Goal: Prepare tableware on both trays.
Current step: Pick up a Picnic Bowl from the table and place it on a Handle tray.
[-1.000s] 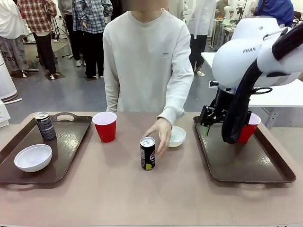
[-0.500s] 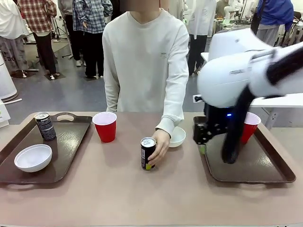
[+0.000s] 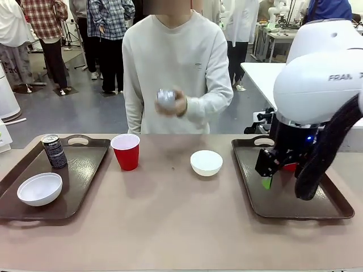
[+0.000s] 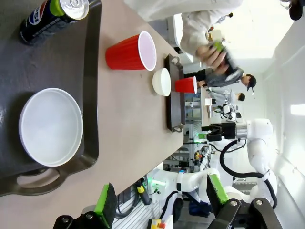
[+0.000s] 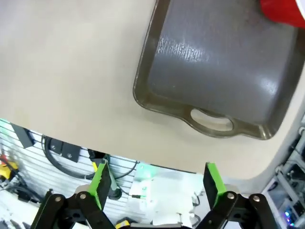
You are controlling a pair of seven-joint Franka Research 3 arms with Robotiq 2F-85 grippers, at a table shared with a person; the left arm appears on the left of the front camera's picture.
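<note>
On the left tray (image 3: 85, 170) stand a black can (image 3: 54, 151) and a white bowl (image 3: 39, 188). A red cup (image 3: 126, 151) and a second white bowl (image 3: 206, 162) sit on the table between the trays. The person holds another can (image 3: 166, 99) up at chest height. My right gripper (image 3: 267, 180) hangs open and empty over the right tray (image 3: 283, 204). Behind that arm a red cup (image 3: 290, 167) is mostly hidden. In the right wrist view the open gripper (image 5: 156, 183) points at the tray (image 5: 214, 71) near its handle end. The left gripper (image 4: 160, 198) is open off to the side of the bowl (image 4: 51, 126).
The person stands at the far edge of the table (image 3: 170, 226), one hand raised, the other arm hanging down. My right arm's bulky white body covers much of the right tray's far side. Other people stand farther back.
The person picked the can up off the table and raised it to chest height. My right arm swung back to the right, over the right tray. Both grippers stayed open.
</note>
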